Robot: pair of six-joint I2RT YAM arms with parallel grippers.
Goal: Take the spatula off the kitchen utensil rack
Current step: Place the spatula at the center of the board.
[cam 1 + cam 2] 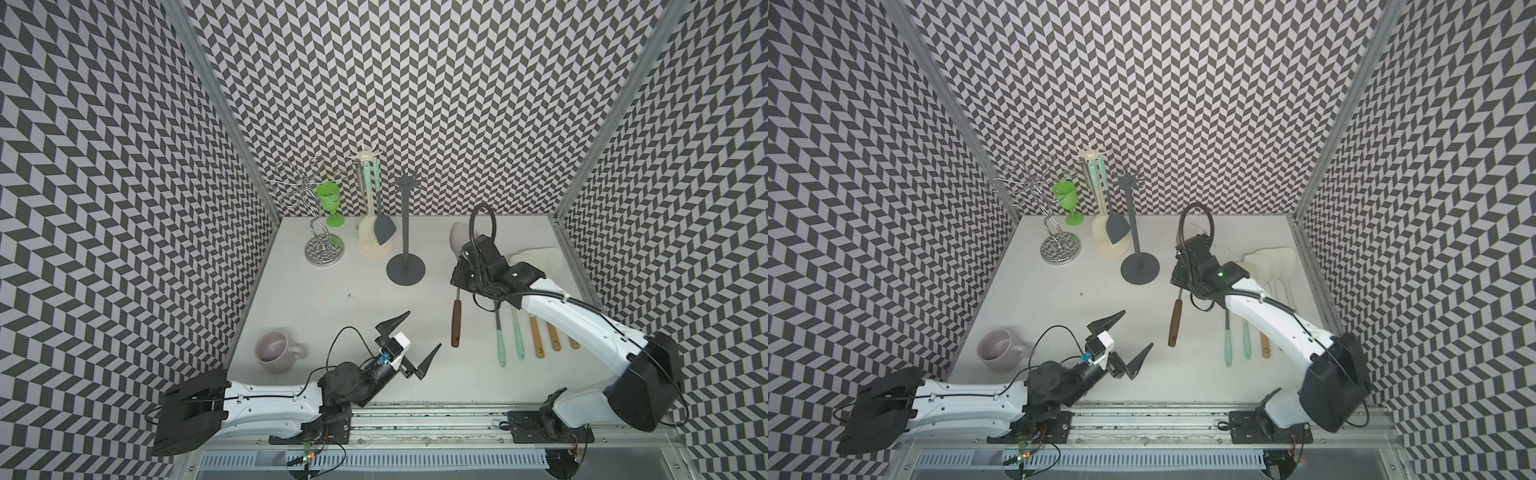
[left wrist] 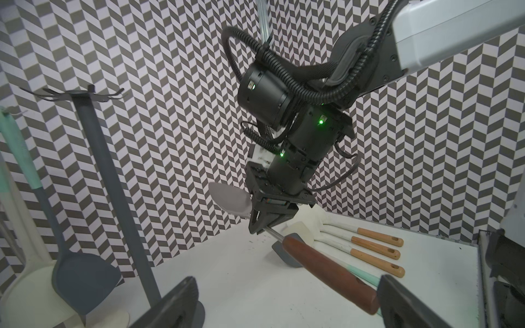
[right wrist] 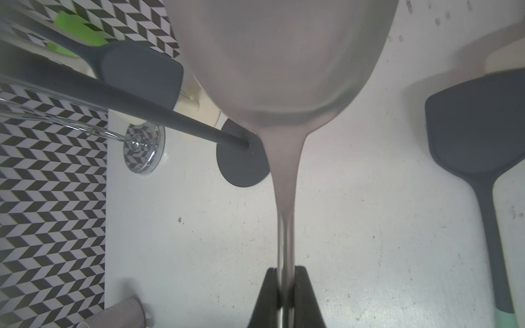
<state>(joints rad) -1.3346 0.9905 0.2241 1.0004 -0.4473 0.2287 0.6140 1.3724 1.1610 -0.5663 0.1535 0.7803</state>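
Right wrist: spatula (image 3: 284, 71) blade partly off-frame

Matt grey rack (image 1: 405, 232), wood-handled spatula (image 1: 456, 322), glossy chrome stand (image 1: 332, 255)

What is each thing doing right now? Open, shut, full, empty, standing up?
left claw: open, holding nothing.
right claw: shut on the spatula's metal neck.
spatula: held, off any rack.
grey rack: upright, hooks bare.
cream rack: upright, utensils hanging on it.
mug: upright, empty.
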